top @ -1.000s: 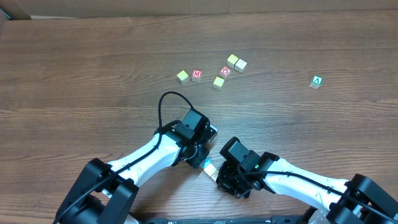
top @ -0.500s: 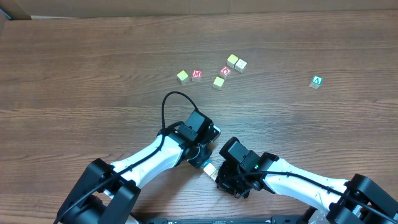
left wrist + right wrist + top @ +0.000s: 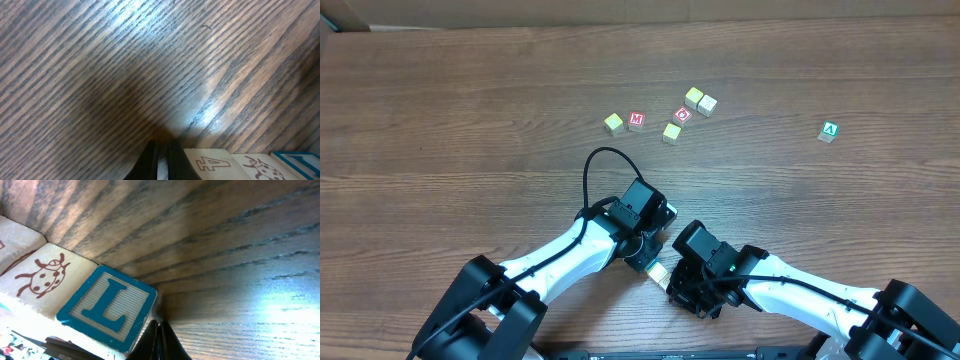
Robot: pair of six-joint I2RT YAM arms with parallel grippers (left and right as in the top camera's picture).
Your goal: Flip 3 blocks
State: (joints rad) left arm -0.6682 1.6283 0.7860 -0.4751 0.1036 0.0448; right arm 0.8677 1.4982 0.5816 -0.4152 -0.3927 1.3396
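Claws both pinched together, nothing held: left claw [image 3: 161,161] nxt to "4" block [image 3: 210,164]; right claw [image 3: 159,339] by teal "L" block [image 3: 107,307], on wood surface [image 3: 240,255].

Wood table [image 3: 440,100] bears scattered blocks [image 3: 672,132] (plus two red cubes [image 3: 636,121]).

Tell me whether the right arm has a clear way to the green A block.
Probably yes: the green A block stands alone on the table, and nothing lies between it and the right arm.
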